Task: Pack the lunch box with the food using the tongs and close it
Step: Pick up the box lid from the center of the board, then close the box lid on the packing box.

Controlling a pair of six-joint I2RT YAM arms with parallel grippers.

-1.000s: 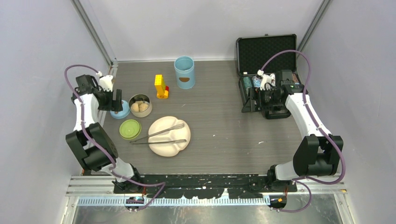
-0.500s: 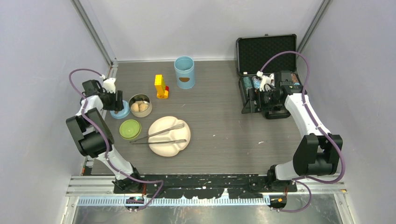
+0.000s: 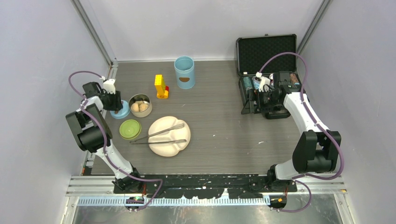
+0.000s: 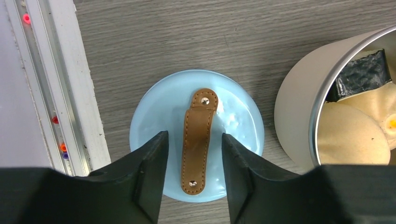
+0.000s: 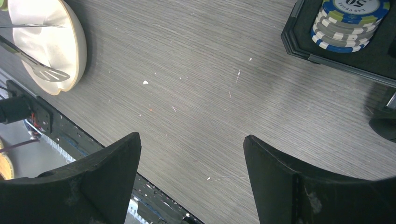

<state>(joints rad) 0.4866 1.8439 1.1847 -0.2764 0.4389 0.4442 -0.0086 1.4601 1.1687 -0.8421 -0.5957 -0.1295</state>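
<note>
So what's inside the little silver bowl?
Inside the steel bowl you can see beige food pieces and a small dark piece on top. Anything beneath them is covered.

1 cream divided plate (image 3: 170, 148) lies to the right of the left gripper (image 4: 194, 137), nearer the arm bases. 1 yellow-and-red block toy (image 3: 161, 86) stands to that gripper's right, farther back. 1 open black foam-lined case (image 3: 266, 51) sits just beside the right gripper (image 5: 191, 144). It holds several stacks of poker chips (image 5: 350, 23).
</note>
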